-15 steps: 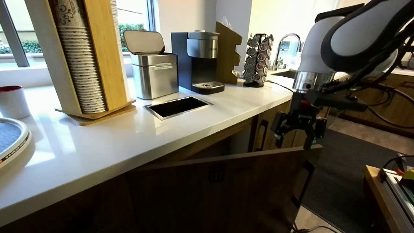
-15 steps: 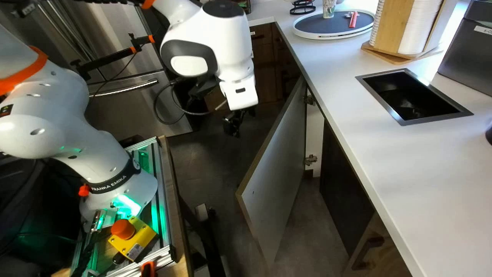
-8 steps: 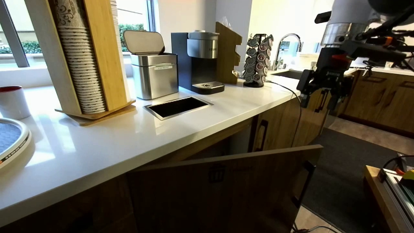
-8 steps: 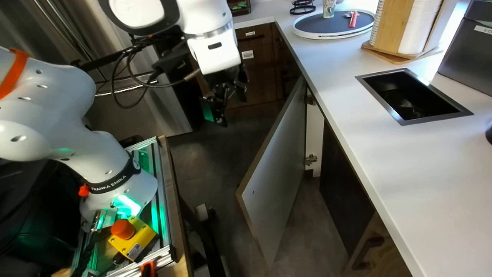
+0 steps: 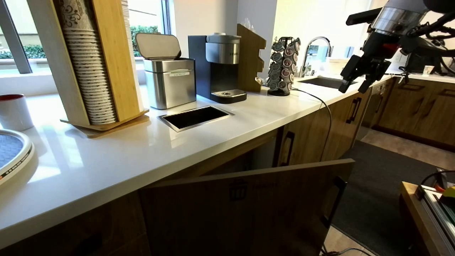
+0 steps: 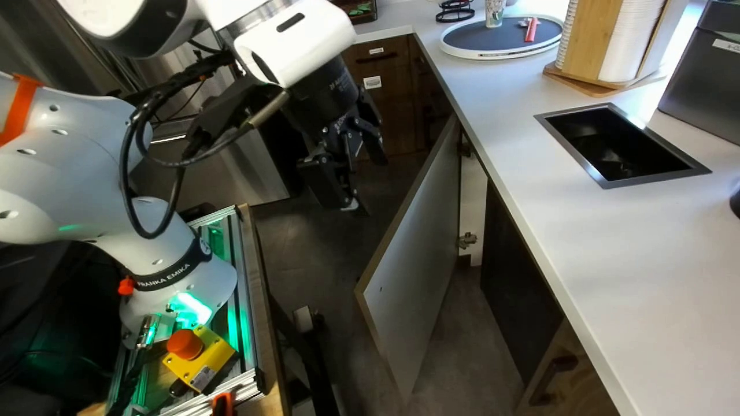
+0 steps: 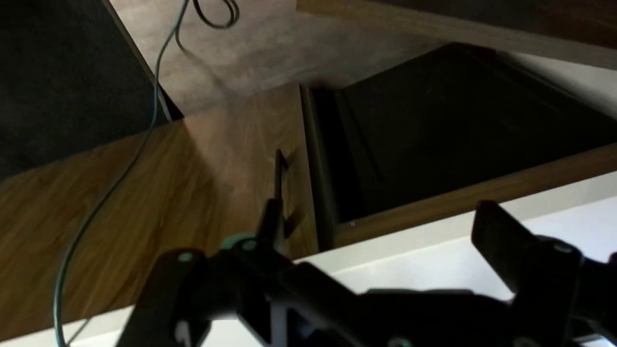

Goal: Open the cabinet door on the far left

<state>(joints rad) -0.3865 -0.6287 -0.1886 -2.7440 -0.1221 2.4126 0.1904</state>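
Cabinet door (image 5: 249, 209) stood open at an angle under the front edge of the countertop (image 5: 117, 153)

I saw the door jutting out over the floor (image 6: 295, 260), its hinges (image 6: 467, 240) just under that edge. In an exterior view I faced its dark outer side (image 5: 284, 220), with a slim black bar handle (image 5: 337, 204) near the free end and a bin symbol (image 5: 238, 190) near the top; its pale inner side (image 6: 413, 260) also showed in an exterior view.

My gripper (image 5: 353, 88) hung higher than the door and apart from it. In the wrist view its fingers (image 7: 501, 246) stood spread wide, with nothing in their hold. Whether they reached across the front edge I could not tell.

Set into the countertop near the front edge was a metal-rimmed rectangular cutout (image 5: 195, 118). Toward the back edge stood a coffee machine (image 5: 222, 53), beside a steel container (image 5: 170, 87) with its lid (image 5: 158, 46) raised. A round tray (image 6: 491, 56) sat near the inner corner, where the countertop turned. Below the front edge, a matching door (image 5: 304, 138) was closed.
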